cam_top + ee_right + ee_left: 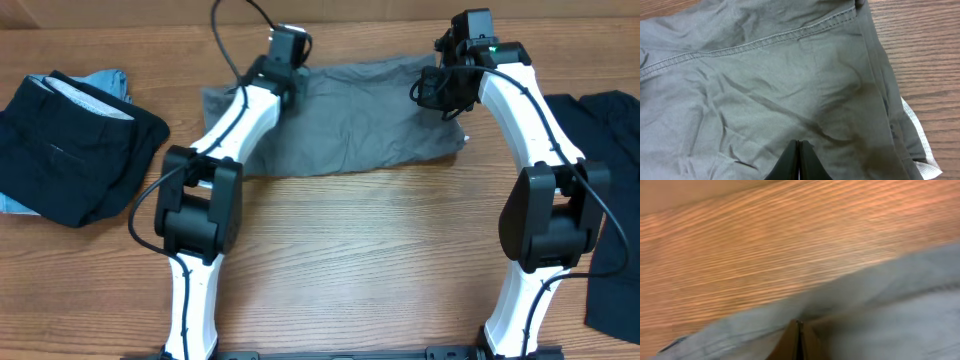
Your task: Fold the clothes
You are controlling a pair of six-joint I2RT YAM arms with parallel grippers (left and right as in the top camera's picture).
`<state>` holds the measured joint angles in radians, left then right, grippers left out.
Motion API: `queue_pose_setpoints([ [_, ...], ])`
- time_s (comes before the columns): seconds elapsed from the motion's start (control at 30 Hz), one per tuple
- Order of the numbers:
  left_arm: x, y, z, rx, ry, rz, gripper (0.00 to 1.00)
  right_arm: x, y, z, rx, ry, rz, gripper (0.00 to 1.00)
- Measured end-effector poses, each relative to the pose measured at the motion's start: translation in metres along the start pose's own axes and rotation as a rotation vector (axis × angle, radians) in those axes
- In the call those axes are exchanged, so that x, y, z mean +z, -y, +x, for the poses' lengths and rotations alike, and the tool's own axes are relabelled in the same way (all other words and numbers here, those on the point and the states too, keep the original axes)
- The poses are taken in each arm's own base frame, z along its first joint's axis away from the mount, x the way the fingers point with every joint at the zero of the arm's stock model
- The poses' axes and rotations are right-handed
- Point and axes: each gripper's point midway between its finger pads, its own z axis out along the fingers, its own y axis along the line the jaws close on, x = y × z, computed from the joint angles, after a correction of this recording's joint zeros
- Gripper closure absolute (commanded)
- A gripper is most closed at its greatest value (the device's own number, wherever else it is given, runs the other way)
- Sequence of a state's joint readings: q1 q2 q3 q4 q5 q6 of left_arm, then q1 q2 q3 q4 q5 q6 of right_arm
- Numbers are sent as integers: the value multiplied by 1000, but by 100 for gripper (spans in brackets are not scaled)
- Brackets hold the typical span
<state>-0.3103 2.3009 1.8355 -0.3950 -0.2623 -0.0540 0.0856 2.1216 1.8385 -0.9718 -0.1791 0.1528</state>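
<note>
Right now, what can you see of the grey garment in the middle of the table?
The grey garment is wrinkled, cotton-looking fabric lying flat and spread across the wooden table, with a stitched seam and a white patch peeking out at one side edge. The left gripper and right gripper, both shut, sit over its two ends; a pinch cannot be confirmed.

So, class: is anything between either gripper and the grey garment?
Nothing visible. The left gripper and right gripper, both shut, sit directly over the grey garment, with only its fabric beneath their tips.
</note>
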Motion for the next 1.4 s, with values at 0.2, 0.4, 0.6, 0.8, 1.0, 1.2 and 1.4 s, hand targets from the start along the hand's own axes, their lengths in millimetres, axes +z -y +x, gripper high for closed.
queue_pose_setpoints([
  [0.2, -44, -16, -33, -78, -82, 36, 96, 0, -13, -11, -188, 48, -52, 96],
  [0.4, -79, -2, -30, -171, -185, 117, 96, -3, -26, -38, -291, 166, -74, 96],
  [0.6, -67, 2, 10, -191, -306, 110, 96, 0, -27, -43, -304, 189, -76, 96],
  [0.8, -53, 0, 15, -194, -289, 80, 96, 51, -17, -36, -300, 137, -74, 96],
  [1.0, -28, -12, 38, -184, -283, -10, 96, 87, -18, -49, -324, 193, -84, 96],
  [1.2, -4, -44, 53, -251, -259, -86, 96, 84, -24, -73, -345, 300, -93, 96],
  [1.4, 10, -79, 63, -315, -246, -129, 94, 128, -13, -60, -336, 255, -91, 96],
])
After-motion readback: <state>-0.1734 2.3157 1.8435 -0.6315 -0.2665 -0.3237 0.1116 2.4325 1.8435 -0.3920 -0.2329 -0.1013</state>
